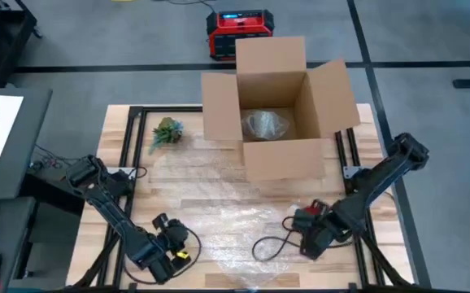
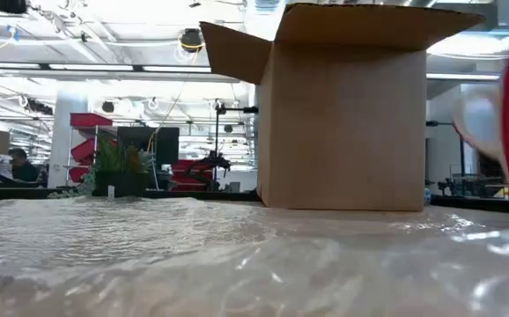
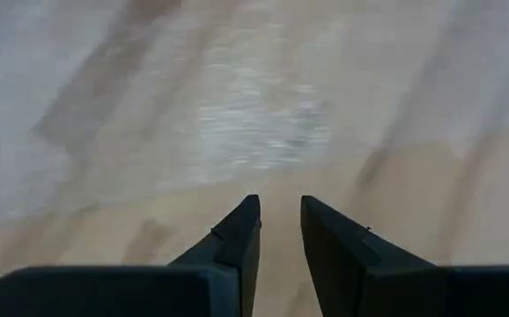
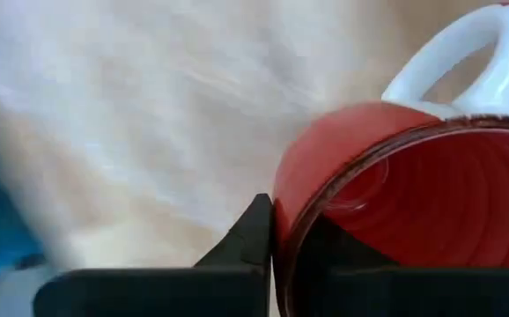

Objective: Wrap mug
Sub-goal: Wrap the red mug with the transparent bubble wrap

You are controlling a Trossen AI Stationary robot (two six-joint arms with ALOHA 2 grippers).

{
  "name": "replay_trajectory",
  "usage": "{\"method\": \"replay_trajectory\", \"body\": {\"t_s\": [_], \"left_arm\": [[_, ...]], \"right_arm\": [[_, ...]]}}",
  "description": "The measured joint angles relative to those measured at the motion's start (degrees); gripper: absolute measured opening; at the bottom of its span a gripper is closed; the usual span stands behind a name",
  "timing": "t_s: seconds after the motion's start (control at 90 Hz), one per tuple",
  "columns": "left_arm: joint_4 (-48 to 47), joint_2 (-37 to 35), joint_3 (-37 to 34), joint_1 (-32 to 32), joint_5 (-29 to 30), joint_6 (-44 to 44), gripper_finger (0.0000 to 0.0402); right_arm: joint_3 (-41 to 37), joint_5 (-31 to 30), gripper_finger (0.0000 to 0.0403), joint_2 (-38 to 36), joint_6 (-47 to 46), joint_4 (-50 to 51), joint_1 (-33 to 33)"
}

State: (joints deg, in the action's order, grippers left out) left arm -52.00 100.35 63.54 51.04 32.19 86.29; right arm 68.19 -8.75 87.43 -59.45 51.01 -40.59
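A glossy red ceramic mug with a white handle (image 4: 413, 202), rigid, breakable and likely slippery, is pinched by its rim in the right gripper (image 4: 276, 233) above clear bubble wrap (image 1: 243, 224); the left gripper (image 3: 279, 231), nearby, is slightly parted and empty.

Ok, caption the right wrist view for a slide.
Right gripper clamps the red mug's rim above bubble wrap.

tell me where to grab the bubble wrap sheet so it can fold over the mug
Take the bubble wrap at its near edge by the left gripper, coming in low from the table's front. The sheet lies flat, so only an edge gives the fingers a pinch. The right gripper is occupied, clamped on the red mug's rim.
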Motion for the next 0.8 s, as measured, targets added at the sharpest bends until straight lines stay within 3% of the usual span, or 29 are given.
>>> {"method": "replay_trajectory", "body": {"t_s": [0.144,0.333,0.444,0.6,0.8], "left_arm": [[2.44,-0.02,-4.66,-1.27,0.06,2.07,0.0065],[13.13,-0.02,-11.26,-3.23,0.30,1.41,0.0065],[17.54,-0.09,-13.59,-4.05,4.26,1.21,0.0065],[19.87,0.05,-14.18,-4.52,16.01,-1.00,0.0065],[19.93,0.05,-13.65,-5.33,18.64,-2.61,0.0065]], "right_arm": [[6.05,-0.25,0.0004,6.82,9.52,-5.59,2.44],[16.27,1.37,0.0004,19.69,18.40,1.98,6.65],[21.25,4.37,0.0003,24.22,20.77,6.93,7.18],[22.08,9.10,0.0005,25.98,18.95,9.00,4.64],[21.94,9.74,0.0006,25.44,10.07,14.35,-1.12]]}}
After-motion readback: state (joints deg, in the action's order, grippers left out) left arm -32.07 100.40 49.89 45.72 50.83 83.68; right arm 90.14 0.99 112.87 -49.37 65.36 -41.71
